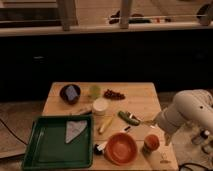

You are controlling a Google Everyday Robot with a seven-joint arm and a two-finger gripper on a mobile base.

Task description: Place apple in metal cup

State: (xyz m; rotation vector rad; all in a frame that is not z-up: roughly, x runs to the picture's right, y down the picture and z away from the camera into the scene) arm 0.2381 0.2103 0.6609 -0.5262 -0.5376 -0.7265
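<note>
The apple, small and red-orange, is near the front right corner of the wooden table, just right of the wide orange bowl. It seems to rest on a small greyish thing that may be the metal cup; I cannot tell for sure. My gripper hangs from the white arm at the table's right edge, close beside the apple on its right.
A green tray with a grey cloth sits front left. Further back are a dark bowl, a green cup, red grapes, a white cup, a banana and a green vegetable.
</note>
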